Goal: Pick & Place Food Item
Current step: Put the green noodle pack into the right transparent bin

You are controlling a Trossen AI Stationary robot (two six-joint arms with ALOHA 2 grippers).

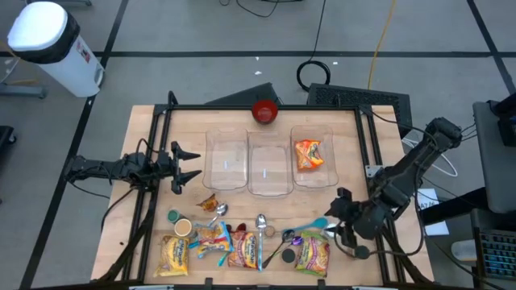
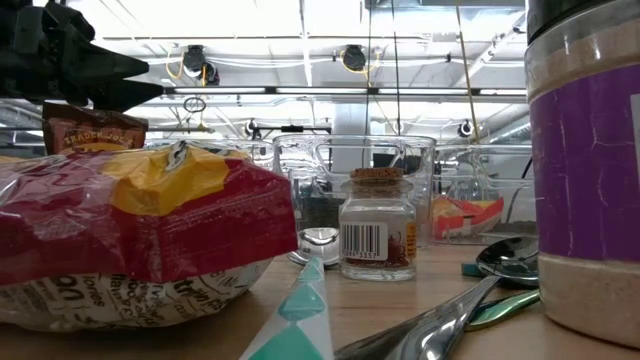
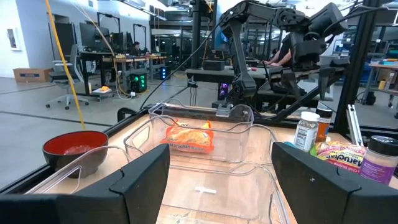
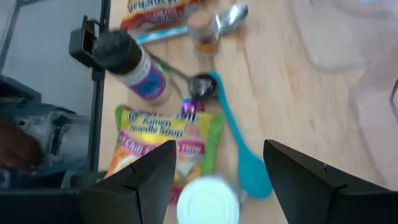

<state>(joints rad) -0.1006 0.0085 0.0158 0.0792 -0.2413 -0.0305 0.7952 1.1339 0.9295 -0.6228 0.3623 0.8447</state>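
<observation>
Several food items lie along the table's near edge: noodle packets point(image 1: 242, 251), a green ramen packet point(image 1: 313, 254) point(image 4: 163, 146), a purple-labelled jar point(image 4: 138, 70), a teal spoon point(image 4: 241, 152) and a white round lid point(image 4: 208, 200). An orange snack bag point(image 1: 310, 155) point(image 3: 189, 138) lies in the rightmost of three clear containers point(image 1: 329, 179). My right gripper point(image 1: 343, 219) point(image 4: 217, 180) hangs open, tilted down over the ramen packet, the white lid and the teal spoon, and touches nothing. My left gripper point(image 1: 196, 163) point(image 3: 221, 180) waits open and level at the table's left, facing the containers.
A red bowl point(image 1: 265, 112) point(image 3: 76, 149) stands at the far edge behind the containers. Metal spoons point(image 1: 261, 221), small spice jars point(image 2: 377, 225) and a red-and-yellow packet point(image 2: 140, 230) crowd the near edge. Bare wood lies between the containers and the items.
</observation>
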